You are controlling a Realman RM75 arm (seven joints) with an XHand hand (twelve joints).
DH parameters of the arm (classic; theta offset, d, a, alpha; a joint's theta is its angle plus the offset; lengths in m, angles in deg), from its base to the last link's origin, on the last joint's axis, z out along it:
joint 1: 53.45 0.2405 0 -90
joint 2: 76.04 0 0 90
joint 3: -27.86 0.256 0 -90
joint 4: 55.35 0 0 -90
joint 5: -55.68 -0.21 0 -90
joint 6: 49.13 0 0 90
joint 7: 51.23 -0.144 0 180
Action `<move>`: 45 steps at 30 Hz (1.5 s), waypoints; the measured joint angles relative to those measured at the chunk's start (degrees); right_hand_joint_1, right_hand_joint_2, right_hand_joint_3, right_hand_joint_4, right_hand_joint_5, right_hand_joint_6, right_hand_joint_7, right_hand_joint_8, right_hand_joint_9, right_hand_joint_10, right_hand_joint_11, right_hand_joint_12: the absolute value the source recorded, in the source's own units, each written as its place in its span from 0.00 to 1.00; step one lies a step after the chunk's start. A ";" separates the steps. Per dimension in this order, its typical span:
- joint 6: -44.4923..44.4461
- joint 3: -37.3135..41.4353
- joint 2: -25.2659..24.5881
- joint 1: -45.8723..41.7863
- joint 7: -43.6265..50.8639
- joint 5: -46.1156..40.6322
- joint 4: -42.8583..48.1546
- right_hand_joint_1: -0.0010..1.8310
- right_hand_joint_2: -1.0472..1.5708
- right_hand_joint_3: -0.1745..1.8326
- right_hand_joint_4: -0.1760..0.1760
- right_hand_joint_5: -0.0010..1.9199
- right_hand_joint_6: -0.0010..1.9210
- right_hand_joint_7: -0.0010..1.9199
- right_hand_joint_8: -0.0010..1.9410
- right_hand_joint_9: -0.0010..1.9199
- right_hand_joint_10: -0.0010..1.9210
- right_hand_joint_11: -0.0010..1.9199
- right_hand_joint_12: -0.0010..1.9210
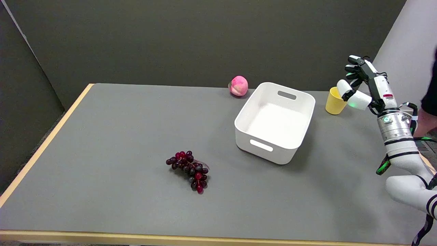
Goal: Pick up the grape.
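A bunch of dark red grapes [189, 169] lies flat on the grey table, in the front middle. My right hand [360, 83] is raised in the air at the far right, well away from the grapes, beyond the white bin. Its fingers are spread apart and hold nothing. The right arm rises from the lower right corner of the picture.
An empty white bin [300, 136] with handle slots stands right of centre. A pink peach [238, 85] sits at the table's back edge. Just left of my hand stands a yellow cup [334, 101]. A person's arm [429, 109] shows at the right edge.
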 measured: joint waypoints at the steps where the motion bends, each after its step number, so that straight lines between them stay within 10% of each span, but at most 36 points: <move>1: -0.14 0.10 0.08 -0.13 -0.36 0.22 -0.12 0.32 0.67 0.54 0.62 0.13 0.24 0.23 0.24 0.22 0.53 0.20 0.82; 20: -2.89 -0.25 0.26 0.14 -1.52 3.57 3.33 0.34 0.67 0.55 0.68 0.13 0.25 0.23 0.24 0.22 0.51 0.20 0.81; 45: 0.50 -10.33 -2.03 -0.06 5.23 23.18 28.97 0.37 0.65 0.57 0.66 0.06 0.18 0.07 0.12 0.04 0.29 0.02 0.60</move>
